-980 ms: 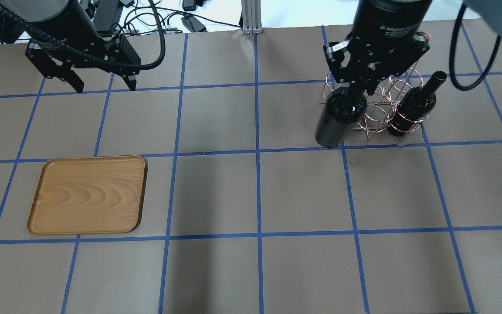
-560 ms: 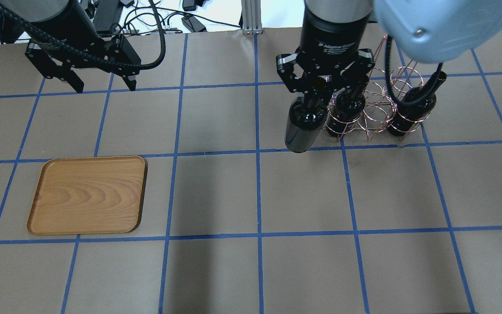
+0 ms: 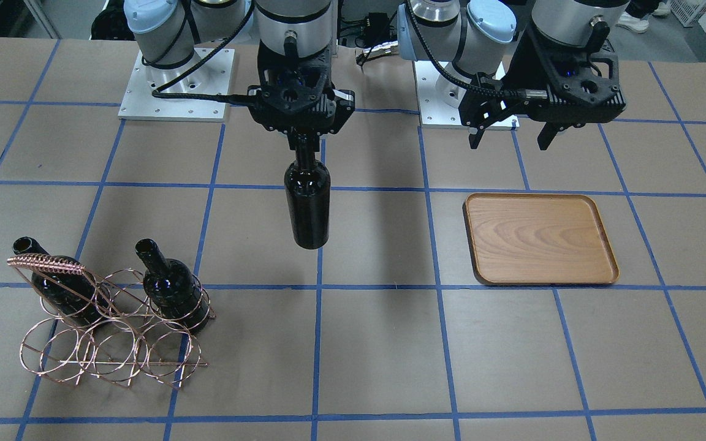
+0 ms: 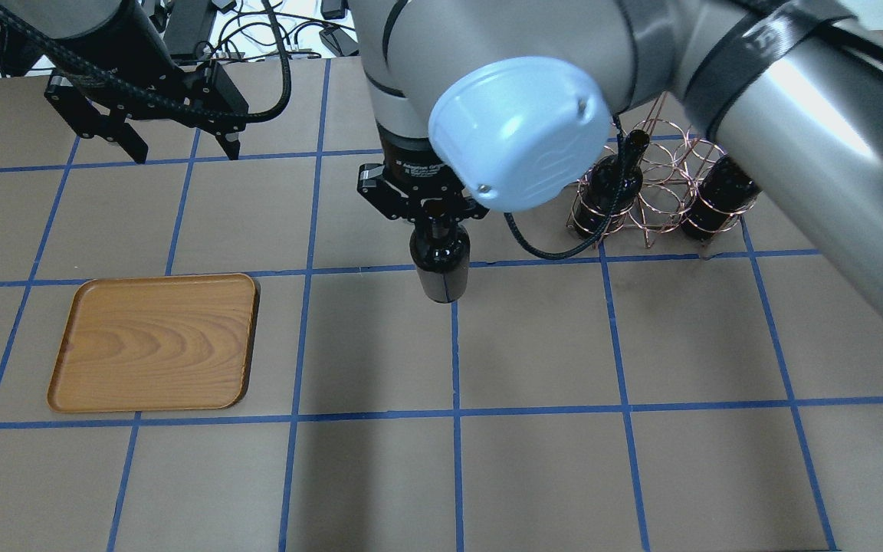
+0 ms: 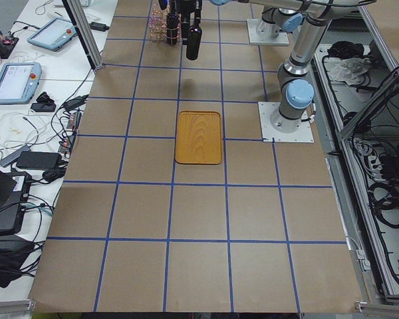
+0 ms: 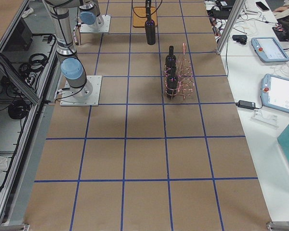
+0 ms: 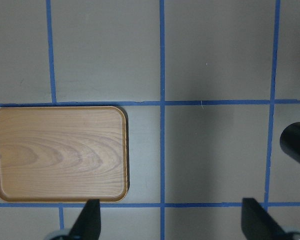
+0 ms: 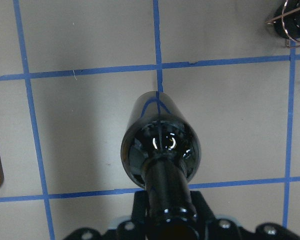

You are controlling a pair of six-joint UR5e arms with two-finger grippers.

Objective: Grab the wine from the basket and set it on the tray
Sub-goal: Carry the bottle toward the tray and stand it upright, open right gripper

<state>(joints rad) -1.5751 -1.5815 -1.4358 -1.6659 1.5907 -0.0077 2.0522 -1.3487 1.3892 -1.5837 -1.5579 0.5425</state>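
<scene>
Since the right gripper is clamped on its neck, the wine hangs upright above the table, roughly midway btw basket & tray, base left free for setting down; left gripper hovers near the tray, jaws wide apart, holding nothing

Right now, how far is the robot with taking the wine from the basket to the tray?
Done: one wine bottle is out of the basket. In hand: the right gripper holds it by the neck, hanging upright above the table between basket and tray. Left: carry it over and set it on the tray, which is empty. The left gripper hovers open near the tray.
</scene>
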